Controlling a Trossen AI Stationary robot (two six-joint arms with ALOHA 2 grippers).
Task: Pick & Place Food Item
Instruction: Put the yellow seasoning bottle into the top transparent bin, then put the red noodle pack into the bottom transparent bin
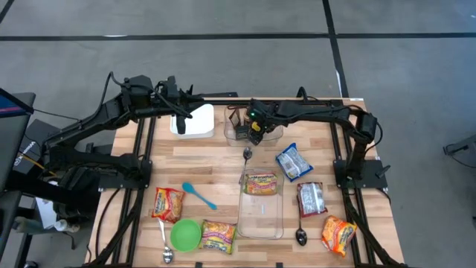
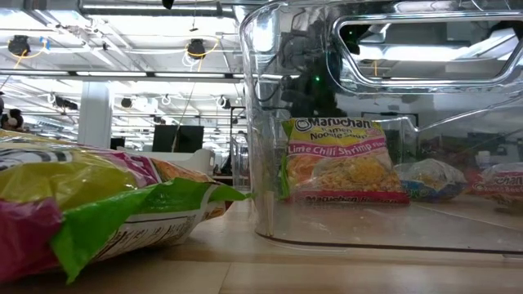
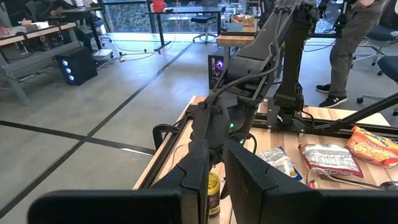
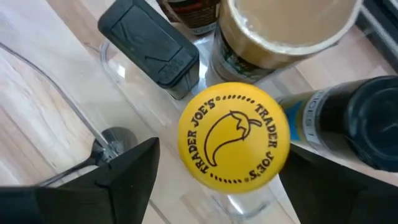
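Hovered: the right gripper (image 4: 214, 180), directly above a yellow-lidded jar (image 4: 234, 134), fingers spread wide on either side of the lid and not touching it. Stood upright, that jar, inside a clear bin (image 1: 232, 126) at the table's far edge, crowded against a gold-rimmed jar with a pale lid (image 4: 287, 25), a dark-capped bottle (image 4: 364, 118) and a black rectangular cap (image 4: 149, 45). Printed in black around the round yellow lid: "TRADER JOE'S", circling a chili pepper outline. Seen from above: the same right gripper (image 1: 253, 128) reaching over that bin, just beyond a spoon (image 1: 247, 155) on the wood.

Parked at the far left of the table: the left gripper (image 1: 181, 110), over a white container (image 1: 195, 120); fingers close together in the wrist view with only a thin gap, holding nothing visible.

Nearer the front: a large clear tub (image 1: 261, 212) with a Maruchan lime chili shrimp ramen packet (image 2: 343, 161) propped at its far end. Scattered around: a blue snack bag (image 1: 294, 162), a green bowl (image 1: 186, 234), a blue spoon (image 1: 198, 195).
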